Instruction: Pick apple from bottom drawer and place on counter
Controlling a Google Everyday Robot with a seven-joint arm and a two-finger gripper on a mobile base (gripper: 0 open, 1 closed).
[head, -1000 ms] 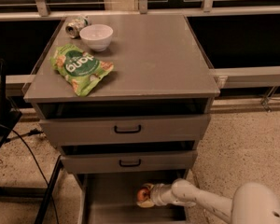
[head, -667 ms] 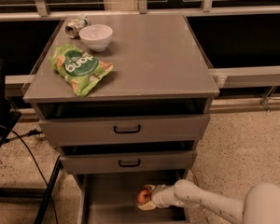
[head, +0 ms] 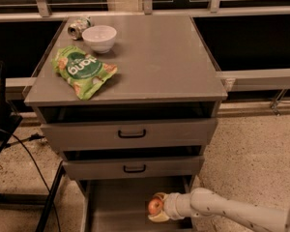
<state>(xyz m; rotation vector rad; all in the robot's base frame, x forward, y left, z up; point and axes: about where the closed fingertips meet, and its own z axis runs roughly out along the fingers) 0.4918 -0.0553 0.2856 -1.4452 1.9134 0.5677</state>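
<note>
Small round red-orange apple (head: 155, 205), right side of the open grey metal bottom drawer (head: 113, 204), pinched in the white two-finger gripper (head: 153, 207) (arm (head: 232, 212) entering from the right), no long axis, stem direction unclear

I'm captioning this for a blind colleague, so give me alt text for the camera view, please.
The robot's gripper, reaching in from the lower right, is shut on a red-orange apple inside the open bottom drawer. On the grey counter above lie a white bowl, a green snack bag and a can on its side.
</note>
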